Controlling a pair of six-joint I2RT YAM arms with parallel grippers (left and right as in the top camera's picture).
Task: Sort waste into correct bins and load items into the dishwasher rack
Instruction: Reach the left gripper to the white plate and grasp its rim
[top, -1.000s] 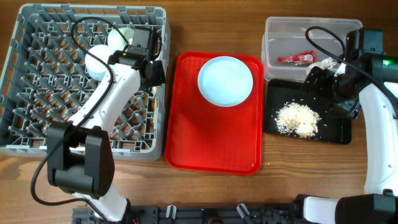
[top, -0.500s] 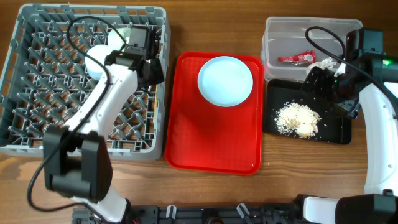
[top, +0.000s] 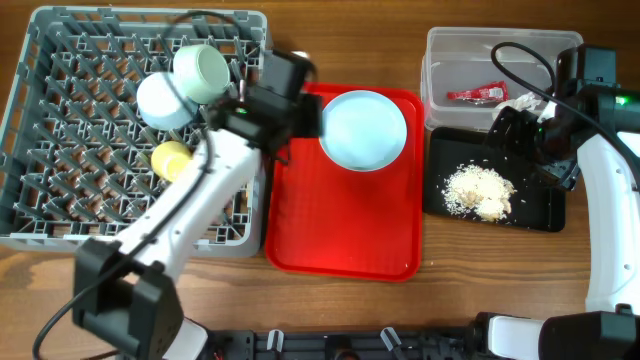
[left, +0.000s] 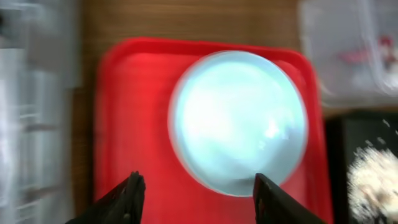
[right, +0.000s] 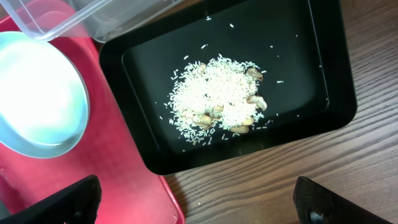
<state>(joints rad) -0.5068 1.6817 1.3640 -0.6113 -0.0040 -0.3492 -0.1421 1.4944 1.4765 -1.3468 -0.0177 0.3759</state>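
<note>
Left gripper: jaws apart, empty, above pale blue plate on red tray.
Right gripper: jaws wide apart, empty, over black tray with food scraps.

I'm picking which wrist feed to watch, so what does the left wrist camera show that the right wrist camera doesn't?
Only the left wrist: the whole pale blue plate ahead of the open left gripper, a blurred edge of the dishwasher rack, and a red blur in the clear tub, likely the red wrapper. Only the right wrist: most of the black tray and the wide-open right gripper. Both: the red serving tray, the plate, the tub and the food scraps.
</note>
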